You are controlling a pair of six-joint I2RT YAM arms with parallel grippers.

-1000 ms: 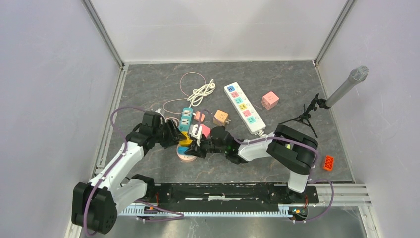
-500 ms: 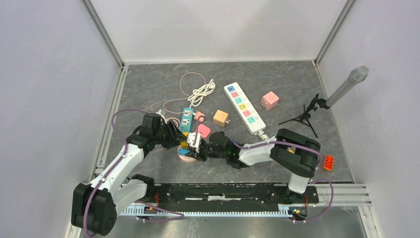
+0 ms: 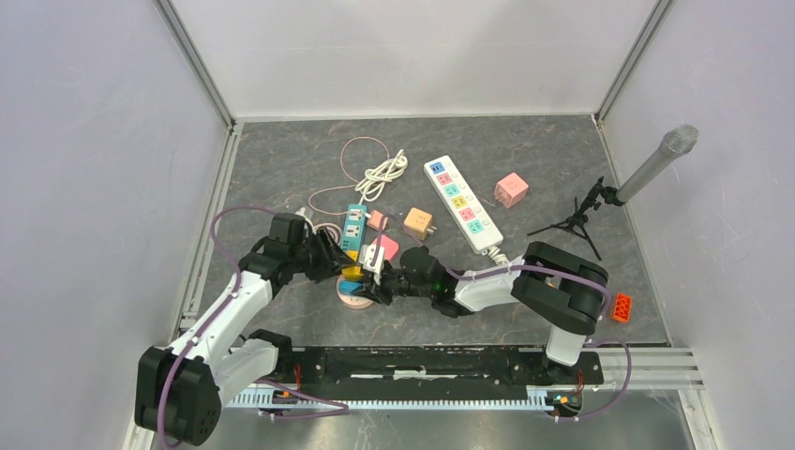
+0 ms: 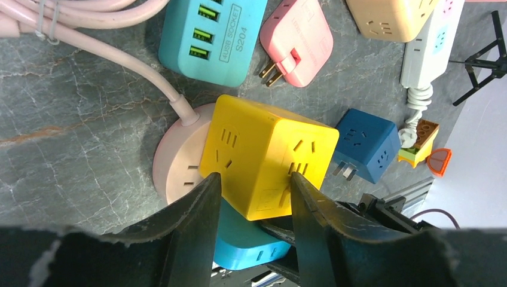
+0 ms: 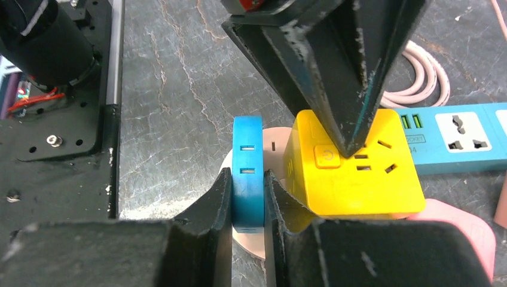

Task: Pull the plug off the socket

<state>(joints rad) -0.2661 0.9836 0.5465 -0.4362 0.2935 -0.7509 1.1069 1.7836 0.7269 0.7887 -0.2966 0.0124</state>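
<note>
The pink round socket (image 4: 173, 170) lies flat on the table (image 3: 525, 159), in front of the left arm. Two pieces stand on its face, side by side: a yellow cube adapter (image 4: 269, 143) and a thin blue plug (image 5: 247, 143). The left gripper (image 4: 254, 179) is about half open and presses two opposite sides of the cube. The right gripper (image 5: 247, 174) is closed tight on the flat faces of the blue plug. I judge the pull must go straight up, away from the socket face.

A teal USB power strip (image 4: 212, 36) and pink flat plug (image 4: 299, 39) crowd the round pink socket base (image 4: 173, 173) on its far side; bare grey worktop (image 3: 375, 328) lies open nearer.
</note>
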